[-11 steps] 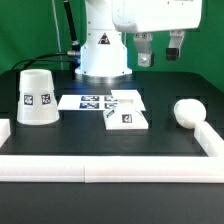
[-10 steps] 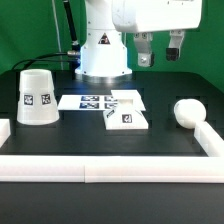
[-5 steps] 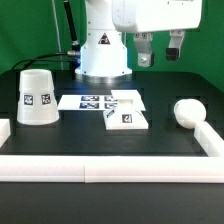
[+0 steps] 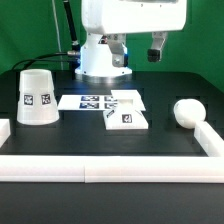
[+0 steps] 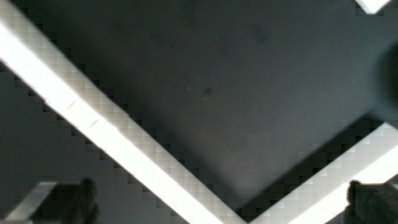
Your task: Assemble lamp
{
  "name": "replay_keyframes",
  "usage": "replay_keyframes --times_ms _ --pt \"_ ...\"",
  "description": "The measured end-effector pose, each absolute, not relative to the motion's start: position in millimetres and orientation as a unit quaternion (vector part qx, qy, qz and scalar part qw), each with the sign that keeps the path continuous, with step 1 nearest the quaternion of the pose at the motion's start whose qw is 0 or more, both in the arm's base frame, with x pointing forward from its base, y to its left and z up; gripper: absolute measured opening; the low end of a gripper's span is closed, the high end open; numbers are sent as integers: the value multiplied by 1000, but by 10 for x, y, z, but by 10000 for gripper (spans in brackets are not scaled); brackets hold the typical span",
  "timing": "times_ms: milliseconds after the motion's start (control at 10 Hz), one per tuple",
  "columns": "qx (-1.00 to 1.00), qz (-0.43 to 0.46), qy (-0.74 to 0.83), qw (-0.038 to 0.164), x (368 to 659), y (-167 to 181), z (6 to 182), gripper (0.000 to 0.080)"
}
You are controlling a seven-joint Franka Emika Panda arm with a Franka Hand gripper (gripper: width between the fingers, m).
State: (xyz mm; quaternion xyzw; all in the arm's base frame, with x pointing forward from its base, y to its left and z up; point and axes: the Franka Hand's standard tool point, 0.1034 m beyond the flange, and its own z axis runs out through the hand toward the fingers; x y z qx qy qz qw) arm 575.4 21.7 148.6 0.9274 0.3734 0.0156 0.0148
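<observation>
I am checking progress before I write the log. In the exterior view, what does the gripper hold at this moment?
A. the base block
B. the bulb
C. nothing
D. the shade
C: the gripper hangs open above the table with nothing between its fingers, while the shade, the base block and the bulb all rest apart on the table.

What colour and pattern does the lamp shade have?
The shade is white, with black-and-white square tags; the exterior view shows it best.
</observation>
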Motion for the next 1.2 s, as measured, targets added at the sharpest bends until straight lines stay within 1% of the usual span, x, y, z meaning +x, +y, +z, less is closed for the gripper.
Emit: replay_keyframes --times_ms 200,700,900,1100,1200 --pt "955 13 295 12 5673 116 1454 699" --pt "993 12 117 7 5656 133 1448 699" --pt "999 4 49 2 5532 92 1396 699" --pt "999 2 44 -2 5361 92 1296 699" --pt "999 2 45 -2 5381 93 1305 699"
